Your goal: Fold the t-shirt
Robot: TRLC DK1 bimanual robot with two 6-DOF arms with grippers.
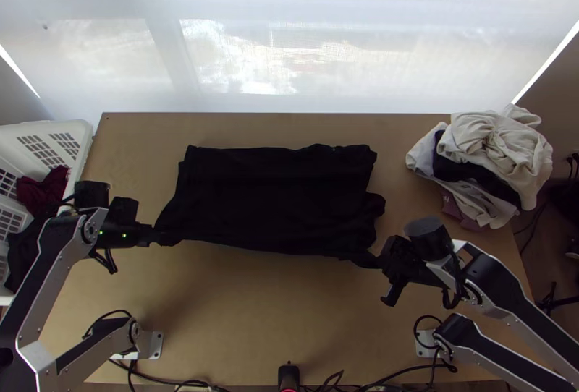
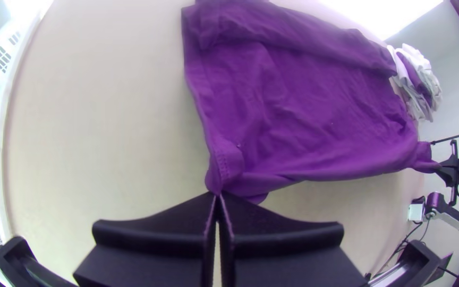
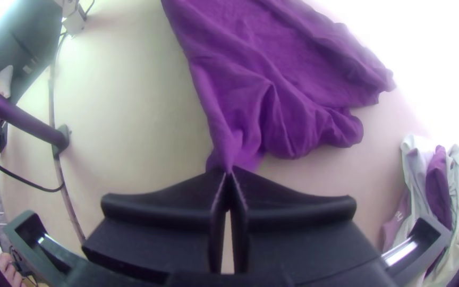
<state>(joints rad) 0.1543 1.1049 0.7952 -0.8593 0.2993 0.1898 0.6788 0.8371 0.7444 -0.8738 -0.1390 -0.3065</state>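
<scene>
Shirt: the dark shirt [image 1: 271, 200] lies mid-surface, wider from side to side than from near to far, its long near edge running from one gripper to the other.
Far side: close to straight, with a strip along it that looks like a second layer in the left wrist view (I can't tell how many layers lie under it).
Right side: uneven, with a rounded lobe of cloth bulging out between the far corner and the near one.
Creases: soft wrinkles over the middle, deeper ones bunching toward the right gripper.
Left gripper: [image 1: 165, 239] at the shirt's near left corner, jaws clamped on a pinch of cloth there; a stitched hem shows right by the tips in the left wrist view.
Right gripper: [image 1: 376, 261] at the near right corner, jaws clamped too, the cloth drawn to a narrow point between them.
Pile: a loose heap [image 1: 496, 145] of cream, grey, black and mauve cloth at the surface's far right, well apart from the shirt.
Basket: white, slotted [image 1: 85, 136], along the left edge, with dark red cloth [image 1: 45, 193] inside.
Surface: plain and light brown [image 1: 239, 305], cables [image 1: 170, 382] trailing along its near edge.
</scene>
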